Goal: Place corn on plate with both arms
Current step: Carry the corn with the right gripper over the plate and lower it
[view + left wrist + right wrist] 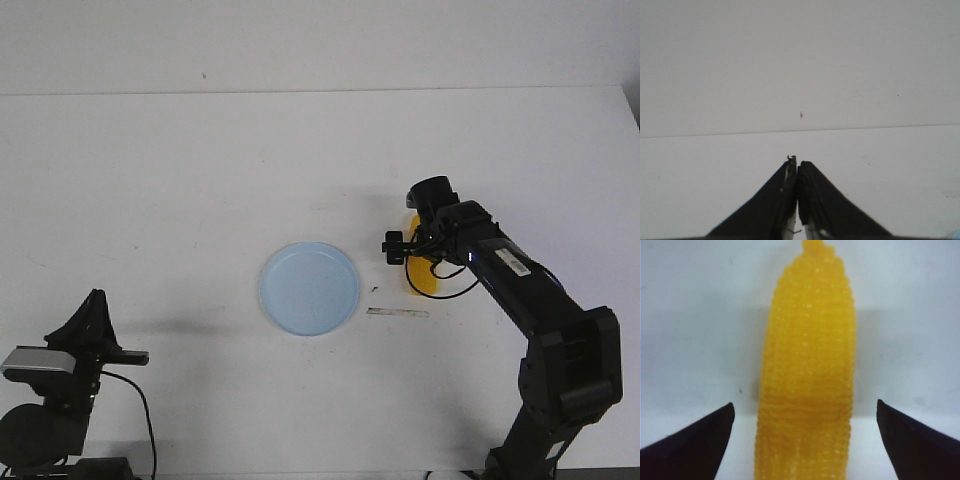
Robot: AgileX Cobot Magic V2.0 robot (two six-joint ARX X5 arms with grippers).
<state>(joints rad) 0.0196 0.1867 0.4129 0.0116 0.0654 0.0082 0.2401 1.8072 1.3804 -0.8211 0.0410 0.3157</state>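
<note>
The white worktop fills the front view and carries everything. Two black arms work over it. The right arm rises from its base at the near right corner, bends at a bulky elbow and reaches forward and inward, its wrist tipped down over the corn. The left arm sits folded low at the near left corner, well apart from the plate and the corn.

One pale blue plate lies flat near the middle of the worktop, with nothing on it. Just to its right, between plate and corn, lies one thin pale strip.

One yellow-orange corn lies on the worktop to the right of the plate, apart from it, mostly hidden under the right wrist in the front view. In the right wrist view it runs lengthwise away from the camera, its blunt tip far from the lens.

The right gripper has its fingers spread wide, one on each side of the cob and clear of it. The left gripper has its fingers pressed together, with nothing between them.
</note>
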